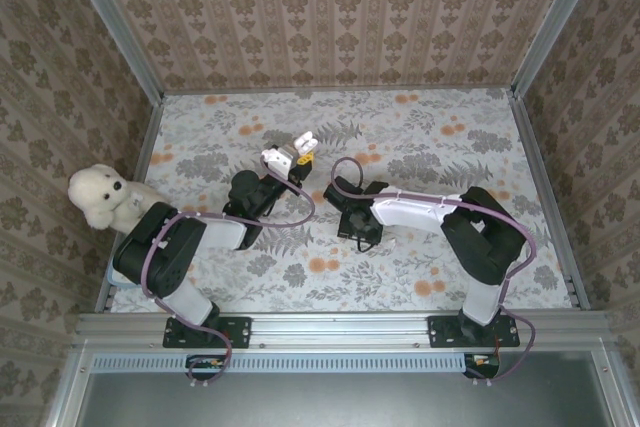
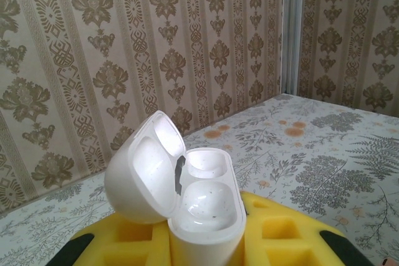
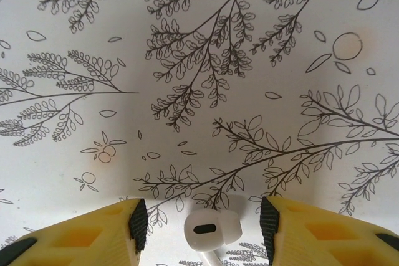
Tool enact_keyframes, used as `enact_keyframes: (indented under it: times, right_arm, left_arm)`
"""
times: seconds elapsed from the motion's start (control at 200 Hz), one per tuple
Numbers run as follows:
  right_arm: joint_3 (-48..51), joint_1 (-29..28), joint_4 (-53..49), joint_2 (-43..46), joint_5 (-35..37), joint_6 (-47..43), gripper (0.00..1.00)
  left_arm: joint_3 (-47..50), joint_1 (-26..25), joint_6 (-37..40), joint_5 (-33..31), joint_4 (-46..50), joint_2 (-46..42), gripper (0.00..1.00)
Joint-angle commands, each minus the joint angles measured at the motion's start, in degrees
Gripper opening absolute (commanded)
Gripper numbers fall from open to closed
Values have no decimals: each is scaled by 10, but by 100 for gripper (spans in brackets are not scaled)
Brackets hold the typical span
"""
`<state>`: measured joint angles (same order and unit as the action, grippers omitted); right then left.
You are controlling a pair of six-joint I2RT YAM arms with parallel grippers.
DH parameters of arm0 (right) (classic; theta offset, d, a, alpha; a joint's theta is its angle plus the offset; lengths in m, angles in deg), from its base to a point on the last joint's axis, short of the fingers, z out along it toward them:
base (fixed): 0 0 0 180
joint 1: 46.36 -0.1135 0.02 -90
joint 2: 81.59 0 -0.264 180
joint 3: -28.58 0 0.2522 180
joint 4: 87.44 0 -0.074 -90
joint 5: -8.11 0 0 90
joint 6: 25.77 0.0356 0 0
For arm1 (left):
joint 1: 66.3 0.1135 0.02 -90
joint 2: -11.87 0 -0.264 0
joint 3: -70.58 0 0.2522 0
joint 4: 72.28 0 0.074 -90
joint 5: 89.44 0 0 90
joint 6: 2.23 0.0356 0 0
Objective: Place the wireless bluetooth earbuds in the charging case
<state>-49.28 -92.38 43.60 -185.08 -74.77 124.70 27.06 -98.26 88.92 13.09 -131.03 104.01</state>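
A white charging case point(image 2: 209, 207) stands upright with its lid point(image 2: 140, 172) swung open to the left and both wells bare. My left gripper point(image 2: 206, 244) is shut on the case body, yellow foam fingers point(image 2: 283, 228) on either side, raised above the table point(image 1: 290, 154). A white earbud point(image 3: 215, 227) lies on the floral tablecloth. My right gripper point(image 3: 204, 222) is open and straddles it, with a gap between each black pad point(image 3: 138, 223) and the bud. In the top view the right gripper point(image 1: 357, 222) points down at the cloth. The red-orange buds are out of view.
A white teddy bear point(image 1: 105, 195) sits at the table's left edge beside the left arm. Patterned walls point(image 1: 330, 17) enclose the table on three sides. Open floral cloth point(image 1: 450, 147) stretches to the back right.
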Motion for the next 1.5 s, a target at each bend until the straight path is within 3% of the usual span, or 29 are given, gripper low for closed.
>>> enact_keyframes:
  times: [0.0, 0.96, 1.14, 1.495]
  right_arm:
    - [-16, -6, -27, -12, 5, 12, 52]
    - [10, -12, 0, -19, 2, 4, 33]
    - [28, -13, 33, -2, 4, -3, 27]
    - [60, -12, 102, 75, 45, -31, 27]
  left_arm:
    - [-20, -4, 9, -2, -25, -10, 0]
    - [-24, -4, 3, 6, -25, -9, 0]
    - [-23, -4, 5, 10, -24, -14, 0]
    - [-29, -4, 8, 33, -24, -24, 0]
